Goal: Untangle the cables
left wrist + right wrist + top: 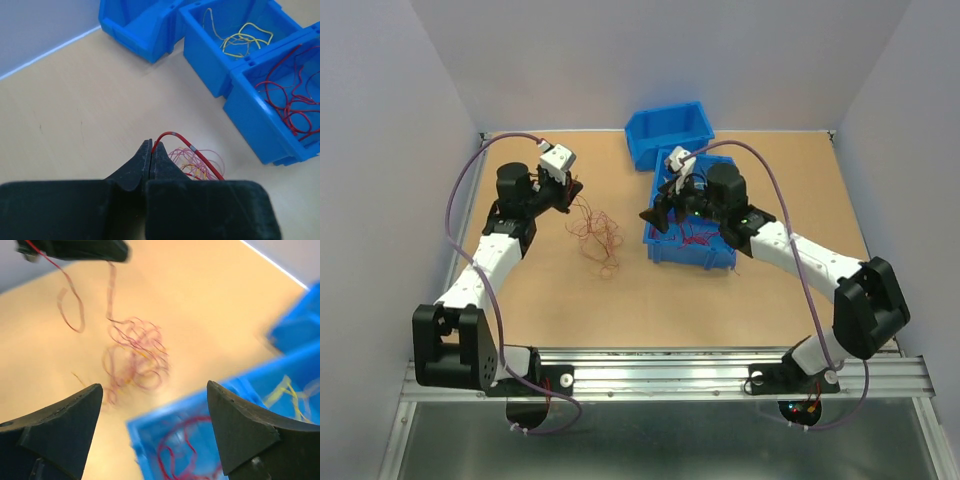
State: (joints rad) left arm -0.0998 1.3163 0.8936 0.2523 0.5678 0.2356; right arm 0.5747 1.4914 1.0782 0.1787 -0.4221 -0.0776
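Surface (770, 300): smooth matte tan board carrying blue bins (205, 55) of moulded plastic, open-topped, one holding yellow wires (245, 40), its neighbour red wires (290, 100). Right claw (154, 386): black, spread wide above the bins; left claw (151, 150): black, pressed together on one red cable (187, 147). Cables (600, 235): hair-fine red and orange loops, a loose tangle on the surface between left claw and bins

Glossy blue plastic bins (252, 117), matt tan table (75, 110), smooth-coated cables (175, 134).
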